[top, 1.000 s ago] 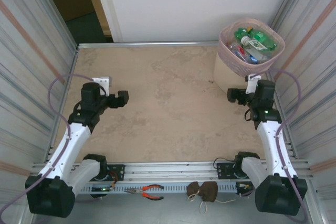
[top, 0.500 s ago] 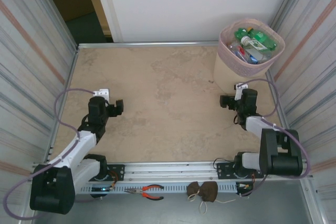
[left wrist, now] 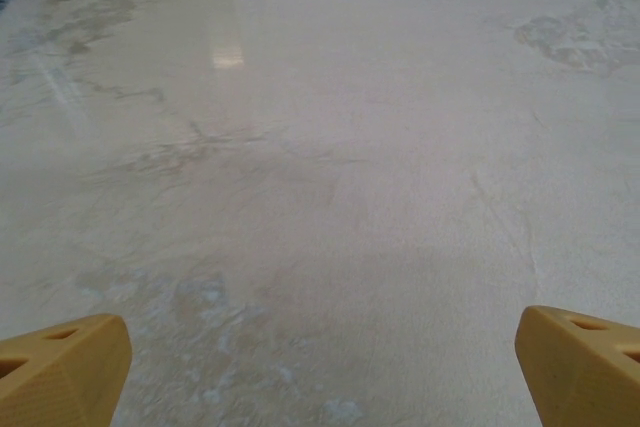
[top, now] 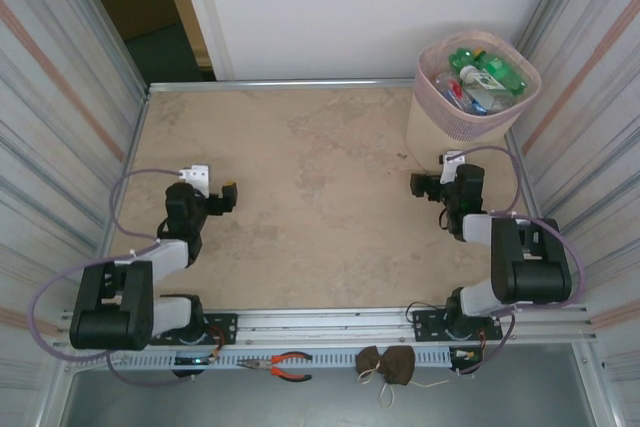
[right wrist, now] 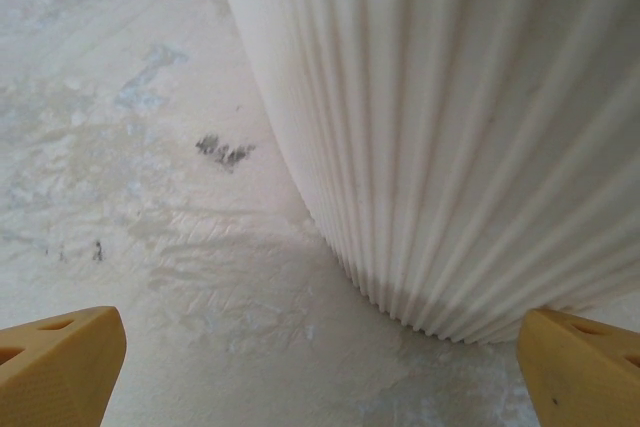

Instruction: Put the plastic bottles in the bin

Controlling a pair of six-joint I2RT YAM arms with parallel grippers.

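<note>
The left pincer [top: 228, 195] sits low over the table [top: 320, 167] at the left, jaws wide, holding nothing. The right pincer [top: 421, 187], equally wide and empty, faces the foot of the bin [top: 432, 125] in the far right corner; the plastic bottles [top: 480, 82] lie piled inside it.

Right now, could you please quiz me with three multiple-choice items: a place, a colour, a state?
1. Where does the bin stand? A far right corner; B far left corner; C table centre.
2. What colour are the pliers' handles? A blue; B red; C white.
3. How is the right pincer? A open, empty; B shut on a bottle; C shut on the bin.
Answers: 1 A: it stands far right in the top view. 2 B: both handles show red. 3 A: fingertips apart, nothing held.
</note>
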